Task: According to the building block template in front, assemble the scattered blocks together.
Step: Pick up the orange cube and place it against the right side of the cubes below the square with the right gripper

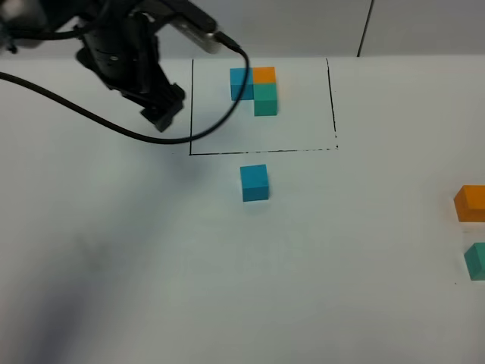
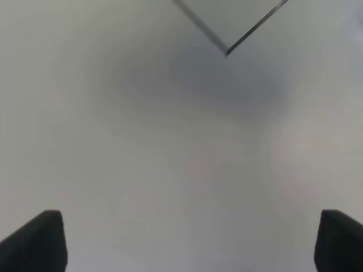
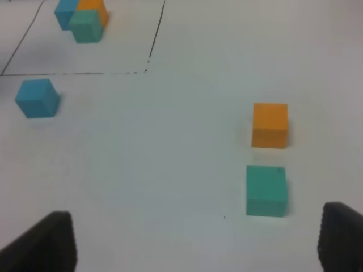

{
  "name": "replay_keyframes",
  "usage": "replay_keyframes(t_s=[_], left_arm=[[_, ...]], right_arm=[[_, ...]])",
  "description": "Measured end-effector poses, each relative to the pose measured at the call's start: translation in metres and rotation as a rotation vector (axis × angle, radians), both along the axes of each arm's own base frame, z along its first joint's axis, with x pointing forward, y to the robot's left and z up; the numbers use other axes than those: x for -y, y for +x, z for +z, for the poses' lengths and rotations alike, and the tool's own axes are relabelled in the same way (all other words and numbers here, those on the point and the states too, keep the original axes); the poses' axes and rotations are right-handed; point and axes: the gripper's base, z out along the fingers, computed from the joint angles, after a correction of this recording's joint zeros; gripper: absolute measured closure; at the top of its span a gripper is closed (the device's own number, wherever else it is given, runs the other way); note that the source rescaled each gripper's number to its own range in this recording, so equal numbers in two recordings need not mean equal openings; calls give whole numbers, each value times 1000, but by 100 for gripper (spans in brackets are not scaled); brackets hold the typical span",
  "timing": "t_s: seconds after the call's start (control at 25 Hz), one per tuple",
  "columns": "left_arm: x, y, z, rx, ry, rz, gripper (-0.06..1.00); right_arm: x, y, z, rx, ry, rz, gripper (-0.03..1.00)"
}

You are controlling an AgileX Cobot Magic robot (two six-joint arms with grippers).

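The template [image 1: 255,89], an L of blue, orange and teal-green cubes, sits inside a thin black rectangle [image 1: 261,152]; the right wrist view shows it too [image 3: 84,17]. A loose blue cube [image 1: 255,183] [image 3: 37,97] stands just below the frame. A loose orange cube [image 1: 471,203] [image 3: 270,124] and a loose teal-green cube [image 1: 477,260] [image 3: 266,190] sit at the right edge, close together but apart. My left gripper [image 1: 163,110] [image 2: 187,243] is open and empty, above the table beside the frame's left edge. My right gripper [image 3: 195,243] is open and empty, short of the orange and teal-green cubes.
The white table [image 1: 151,265] carries the frame and the cubes. A black cable [image 1: 91,114] hangs from the left arm over the table's left part. One corner of the drawn frame [image 2: 227,51] shows in the left wrist view.
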Motion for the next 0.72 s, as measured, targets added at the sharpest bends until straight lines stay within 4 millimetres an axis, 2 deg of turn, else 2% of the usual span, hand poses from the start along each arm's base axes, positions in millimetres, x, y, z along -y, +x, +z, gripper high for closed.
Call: replay_keyframes(t_s=[0.16, 0.24, 0.32, 0.4, 0.56, 0.72], left_arm=[[-61, -25, 19, -5, -10, 205, 7], [-85, -46, 27, -5, -14, 291, 7], [-102, -74, 40, 18, -25, 343, 7], [-112, -104, 49, 38, -35, 377, 7], [-124, -168, 71, 187, -121, 450, 8], [-134, -225, 73, 304, -196, 520, 8]], right_arm=[[0, 0, 0, 0, 0, 0, 24], [0, 0, 0, 0, 0, 0, 24], [0, 0, 0, 0, 0, 0, 24], [0, 0, 0, 0, 0, 0, 24], [0, 0, 0, 0, 1, 0, 24], [0, 0, 0, 0, 4, -2, 24]])
